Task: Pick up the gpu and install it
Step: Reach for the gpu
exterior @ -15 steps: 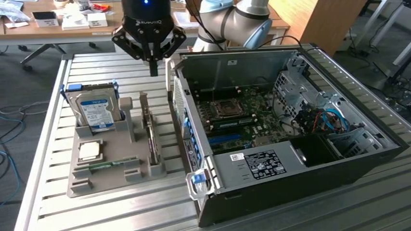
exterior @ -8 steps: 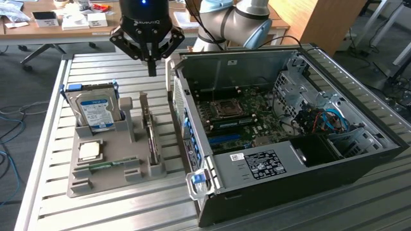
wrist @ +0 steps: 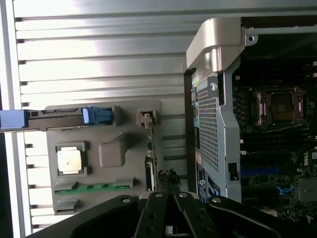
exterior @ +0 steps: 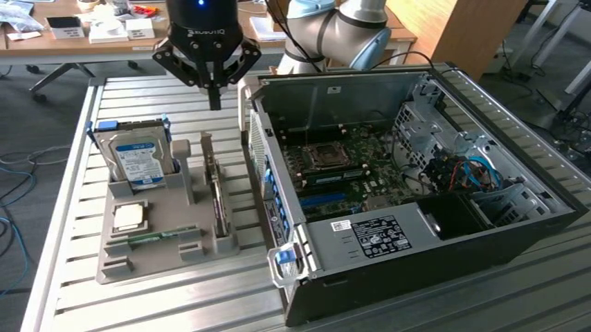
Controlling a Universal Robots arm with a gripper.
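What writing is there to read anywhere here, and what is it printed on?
"ROBOTIQ": on the black body of the end effector.
Power supply sticker, white with black print: too small to read.
Hard drive label, blue and white: too blurred to read.

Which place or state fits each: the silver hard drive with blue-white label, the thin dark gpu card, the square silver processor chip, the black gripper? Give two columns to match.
1 silver hard drive with blue-white label
2 thin dark gpu card
3 square silver processor chip
4 black gripper

A lying flat in the grey holder
B shut, above the slatted table
C standing on edge, nearest the open computer case
D propped upright, farthest from the case

Pairs: 1-D, 2-C, 3-A, 4-B
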